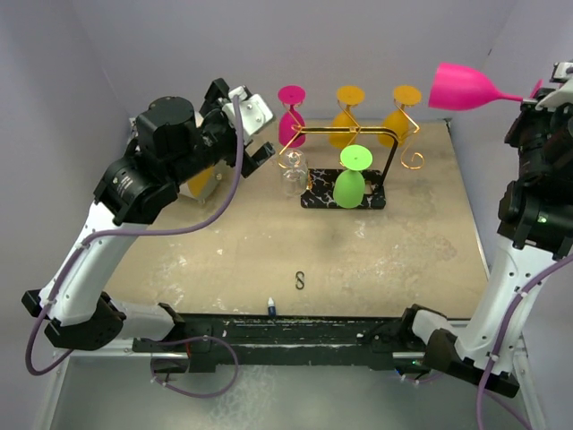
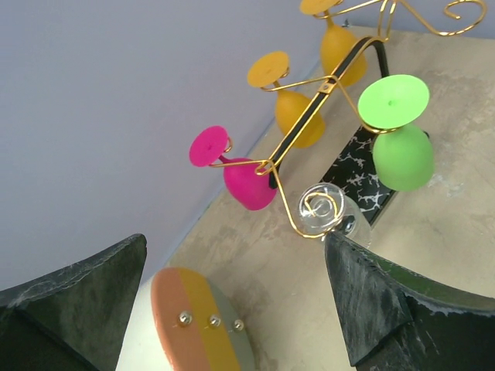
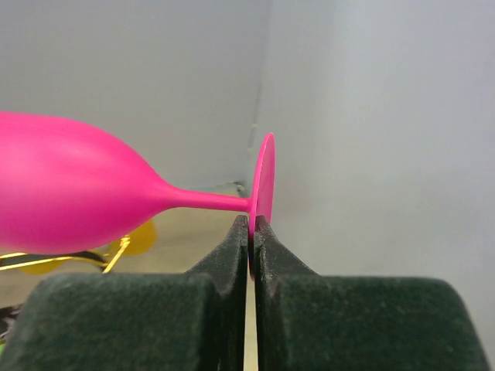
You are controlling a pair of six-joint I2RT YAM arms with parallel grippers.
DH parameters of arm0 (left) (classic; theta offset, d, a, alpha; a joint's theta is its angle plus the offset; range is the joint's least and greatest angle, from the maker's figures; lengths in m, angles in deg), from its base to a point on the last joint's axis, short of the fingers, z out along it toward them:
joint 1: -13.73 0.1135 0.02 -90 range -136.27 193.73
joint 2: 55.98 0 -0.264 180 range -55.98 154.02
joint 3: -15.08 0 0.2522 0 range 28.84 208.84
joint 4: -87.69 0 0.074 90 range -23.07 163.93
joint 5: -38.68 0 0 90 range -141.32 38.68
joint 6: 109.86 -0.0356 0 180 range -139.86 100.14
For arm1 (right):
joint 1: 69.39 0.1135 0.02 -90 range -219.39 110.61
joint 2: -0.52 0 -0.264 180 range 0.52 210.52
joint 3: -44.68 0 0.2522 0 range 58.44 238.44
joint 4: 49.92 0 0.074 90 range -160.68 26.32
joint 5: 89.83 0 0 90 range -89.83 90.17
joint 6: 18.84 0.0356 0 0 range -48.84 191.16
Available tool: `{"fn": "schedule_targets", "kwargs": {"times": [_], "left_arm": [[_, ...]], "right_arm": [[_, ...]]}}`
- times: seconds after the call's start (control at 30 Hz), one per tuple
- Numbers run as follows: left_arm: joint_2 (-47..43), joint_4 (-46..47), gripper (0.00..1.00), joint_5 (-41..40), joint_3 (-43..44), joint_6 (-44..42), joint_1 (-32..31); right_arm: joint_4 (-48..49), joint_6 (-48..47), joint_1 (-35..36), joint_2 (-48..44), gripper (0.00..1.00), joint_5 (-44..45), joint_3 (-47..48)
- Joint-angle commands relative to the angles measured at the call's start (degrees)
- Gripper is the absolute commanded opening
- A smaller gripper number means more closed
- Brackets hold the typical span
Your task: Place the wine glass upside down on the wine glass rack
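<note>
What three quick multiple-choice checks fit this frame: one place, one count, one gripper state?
1. Where is the bright green plastic wine glass?
A. hanging upside down on the near side of the gold wire rack with the black marbled base
B. upright beside the rack
C. lying on its side in front of the rack

2. How many orange wine glasses hang on the rack?
A. one
B. two
C. four

3. What is the right gripper doing?
A. open, empty
B. shut on the rack's wire
C. shut on the foot of a pink wine glass held sideways

Answers:
1 A: its foot is up and its bowl hangs down over the base.
2 B: two orange ones hang on the far side, next to a pink one.
3 C: the fingers pinch the foot's rim and the stem is horizontal.
</note>
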Motion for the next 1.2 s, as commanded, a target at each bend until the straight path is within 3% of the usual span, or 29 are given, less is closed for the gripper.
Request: {"fn": "schedule_targets", "kwargs": {"times": [0.0, 0.2, 0.53, 1.17], "left_arm": [[-1.58, 3.22, 0.99, 0.78, -1.02, 0.72, 2.88], [-2.03, 3.21, 0.99, 2.25, -3.18, 2.06, 5.11], [-2.64, 3.65, 0.99, 3.32, -4.49, 2.94, 6.34], [-1.26, 2.49, 0.99, 6.14, -2.47, 3.99, 8.94]], "right_arm": [[0.29, -7.14, -1.36, -0.11, 0.00, 10.09, 3.57], [0.48, -15.39, -1.46, 0.89, 0.00, 19.60, 3.89], [1.53, -28.04, -1.47, 1.09, 0.00, 24.92, 0.49], [7.39, -48.13, 1.59, -0.53, 0.00, 9.77, -16.22]]}}
